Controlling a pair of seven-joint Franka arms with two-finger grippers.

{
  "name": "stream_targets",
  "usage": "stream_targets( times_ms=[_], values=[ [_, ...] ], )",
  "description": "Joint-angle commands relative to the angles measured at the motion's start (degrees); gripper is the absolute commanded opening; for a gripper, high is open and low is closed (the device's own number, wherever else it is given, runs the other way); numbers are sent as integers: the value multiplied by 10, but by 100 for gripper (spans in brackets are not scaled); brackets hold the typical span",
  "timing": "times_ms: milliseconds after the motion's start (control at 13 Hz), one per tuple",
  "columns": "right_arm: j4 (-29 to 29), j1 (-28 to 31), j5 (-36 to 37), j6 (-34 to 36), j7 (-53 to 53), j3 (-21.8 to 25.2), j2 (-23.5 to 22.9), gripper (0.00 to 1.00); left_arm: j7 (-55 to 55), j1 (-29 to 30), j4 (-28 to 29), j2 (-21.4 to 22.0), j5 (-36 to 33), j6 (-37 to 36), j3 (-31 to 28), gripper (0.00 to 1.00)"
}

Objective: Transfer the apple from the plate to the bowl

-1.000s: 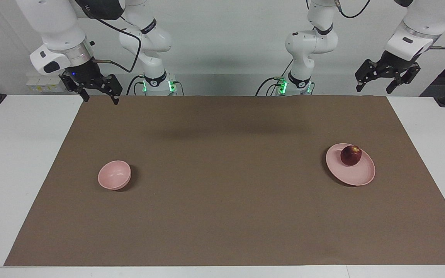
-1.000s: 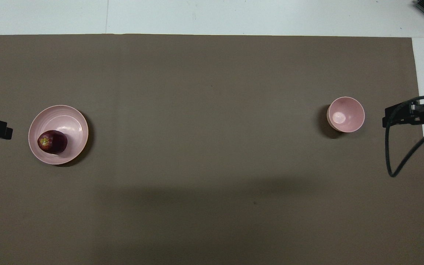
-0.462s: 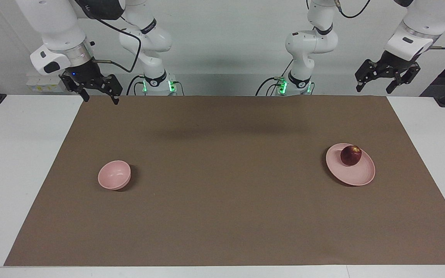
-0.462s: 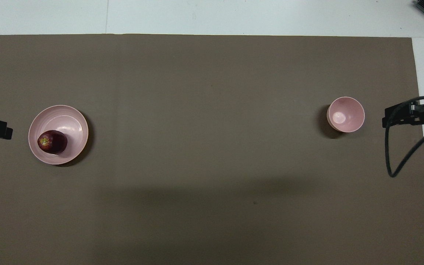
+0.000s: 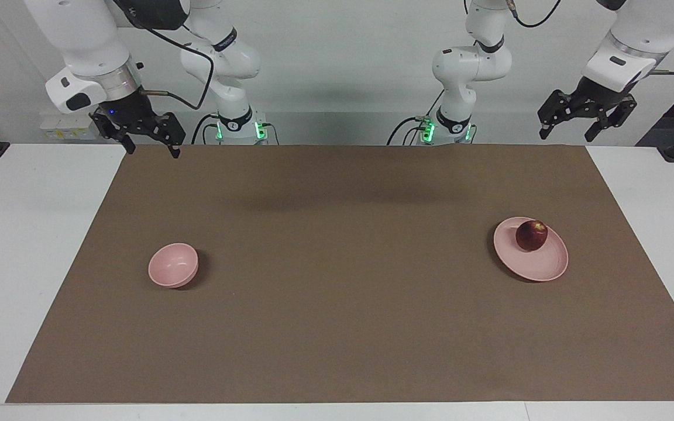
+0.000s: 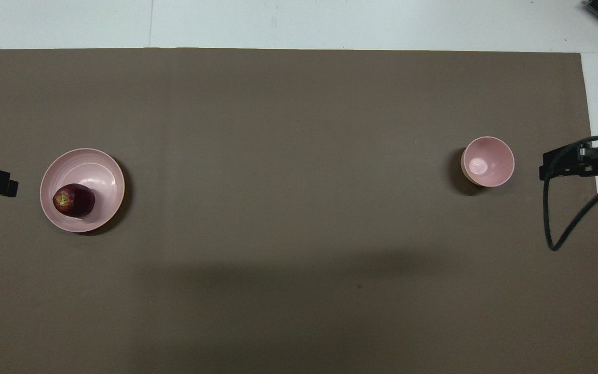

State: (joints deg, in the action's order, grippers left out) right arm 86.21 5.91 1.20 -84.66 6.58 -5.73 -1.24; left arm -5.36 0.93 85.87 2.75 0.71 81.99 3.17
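Observation:
The dark red apple (image 5: 532, 235) lies on the pale pink plate (image 5: 539, 266), on the part of it nearer to the robots, toward the left arm's end of the table. It also shows in the overhead view (image 6: 74, 200) on the plate (image 6: 91, 171). The small pink bowl (image 5: 172, 266) stands empty toward the right arm's end; the overhead view shows the bowl (image 6: 488, 161) too. My left gripper (image 5: 565, 138) hangs open and empty, high over the mat at its own end. My right gripper (image 5: 154, 152) hangs open and empty over the mat at its end. Both arms wait.
A brown mat (image 5: 337, 263) covers most of the white table (image 5: 27, 245). The right arm's black cable (image 6: 563, 218) loops over the mat's edge near the bowl.

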Motion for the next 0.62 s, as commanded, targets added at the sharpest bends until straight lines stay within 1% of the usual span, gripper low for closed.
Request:
stream_targets(
  times_ms=[0, 538],
  values=[
    [12, 5, -4, -2, 4, -3, 12, 100, 6, -4, 12, 12, -6, -4, 3, 100],
    [12, 5, -4, -2, 3, -3, 12, 100, -3, 5, 29, 18, -5, 12, 2, 100]
  ],
)
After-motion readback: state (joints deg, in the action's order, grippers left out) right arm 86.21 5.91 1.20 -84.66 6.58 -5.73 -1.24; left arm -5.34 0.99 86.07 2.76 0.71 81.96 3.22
